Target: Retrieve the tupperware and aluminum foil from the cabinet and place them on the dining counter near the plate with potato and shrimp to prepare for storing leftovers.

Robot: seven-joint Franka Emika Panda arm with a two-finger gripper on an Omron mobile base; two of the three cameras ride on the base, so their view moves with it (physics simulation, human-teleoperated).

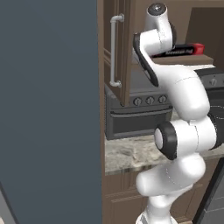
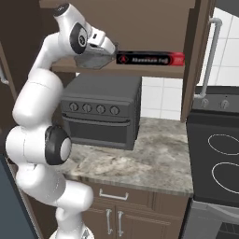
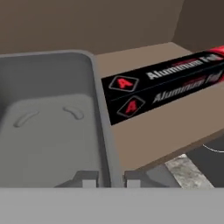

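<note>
Your gripper [image 3: 110, 178] is clenched on the right wall of the grey tupperware [image 3: 48, 127], one fingertip inside the rim and one outside, as the hand view shows; in the right base view the tub [image 2: 95, 59] sits at the front left of the cabinet shelf [image 2: 149, 71], with the hand right at it. The aluminum foil box [image 2: 150, 59] lies on the same shelf just beside the tub, its near end almost at the tub's side wall; whether the two touch you cannot tell from here.

Your step, as I read it, is lifting the tub out; nothing has reached the dining counter yet. Raise it only slightly so the base clears the shelf, then draw it straight back toward yourself; avoid swinging sideways toward the foil, or the tub's corner may nudge the box along the shelf. A grip on one thin wall lets the tub droop at its far end, so keep the wrist level and move slowly; mind the toaster oven [image 2: 101, 112] below and the open cabinet door [image 1: 124, 48] as you withdraw.
</note>
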